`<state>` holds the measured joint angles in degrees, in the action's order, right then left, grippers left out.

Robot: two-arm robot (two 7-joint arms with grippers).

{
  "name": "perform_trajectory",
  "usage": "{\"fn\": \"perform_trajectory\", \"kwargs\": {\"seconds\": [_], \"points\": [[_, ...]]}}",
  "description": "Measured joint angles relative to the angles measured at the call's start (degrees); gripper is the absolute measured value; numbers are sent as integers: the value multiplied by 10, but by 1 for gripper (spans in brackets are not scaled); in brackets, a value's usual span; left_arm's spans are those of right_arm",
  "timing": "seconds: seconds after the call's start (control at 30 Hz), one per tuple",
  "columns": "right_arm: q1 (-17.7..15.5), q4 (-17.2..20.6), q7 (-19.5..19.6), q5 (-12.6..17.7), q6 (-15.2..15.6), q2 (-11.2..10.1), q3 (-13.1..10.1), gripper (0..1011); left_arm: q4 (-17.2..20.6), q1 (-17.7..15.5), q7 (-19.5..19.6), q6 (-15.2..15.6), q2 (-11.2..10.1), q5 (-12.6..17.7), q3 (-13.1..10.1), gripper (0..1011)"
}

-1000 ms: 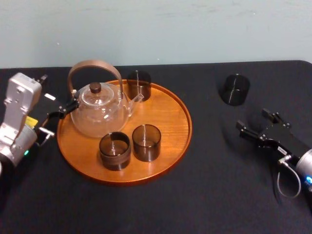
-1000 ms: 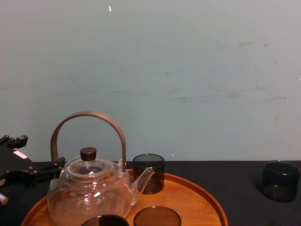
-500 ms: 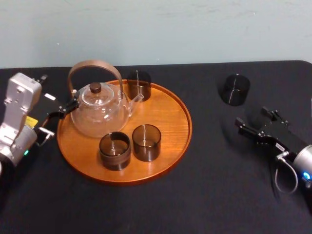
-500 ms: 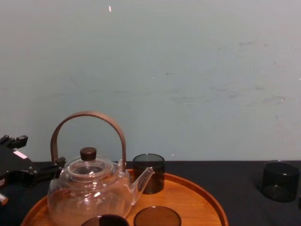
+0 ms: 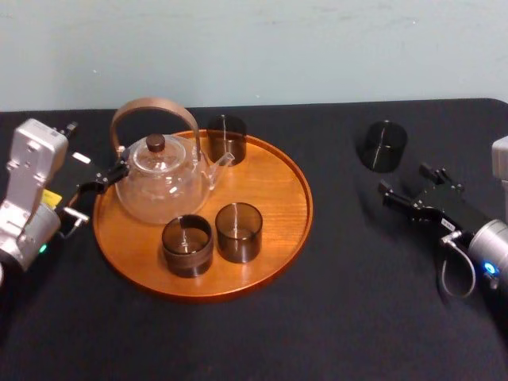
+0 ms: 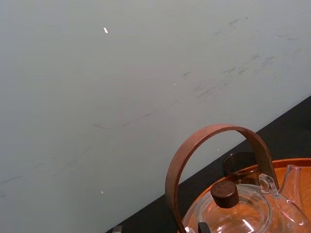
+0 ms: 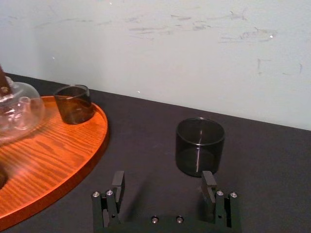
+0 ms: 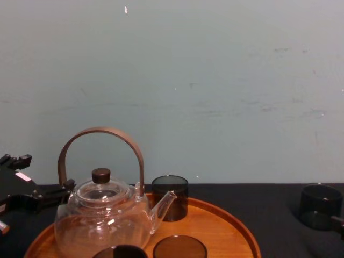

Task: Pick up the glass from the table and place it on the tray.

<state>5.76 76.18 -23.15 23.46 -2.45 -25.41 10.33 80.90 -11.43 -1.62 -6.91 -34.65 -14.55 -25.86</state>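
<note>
The right gripper (image 5: 405, 181), jaws spread, has crept closer to the glass (image 5: 382, 146) on the bench (image 5: 341, 302) right of the tray (image 5: 305, 198), so a grasp seems near; left gripper (image 5: 99, 189) idles left of the tray.

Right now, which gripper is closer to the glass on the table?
Right. The right gripper sits open just short of the glass, not touching. The left gripper is far off, beyond the tray, by the teapot.

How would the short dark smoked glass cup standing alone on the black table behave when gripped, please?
The dark smoked glass cup looks rigid and smooth-walled, so it may slip. Squat and upright, it probably won't tip. Being glass, it seems fragile; the open right gripper should squeeze gently.
</note>
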Motion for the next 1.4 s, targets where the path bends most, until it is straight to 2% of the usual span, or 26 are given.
{"fn": "perform_trajectory", "kwargs": {"seconds": [0.47,0.77,1.03,1.4], "points": [[45,-52,3,-11,7,6,-4,1002,0,0,0,0,0,0,0,1009],[86,-104,-5,-11,7,20,-5,1002,0,0,0,0,0,0,0,1010],[122,-156,-19,3,5,35,-7,1002,0,0,0,0,0,0,0,1009],[164,-212,-33,3,7,51,8,1002,0,0,0,0,0,0,0,1010]]}}
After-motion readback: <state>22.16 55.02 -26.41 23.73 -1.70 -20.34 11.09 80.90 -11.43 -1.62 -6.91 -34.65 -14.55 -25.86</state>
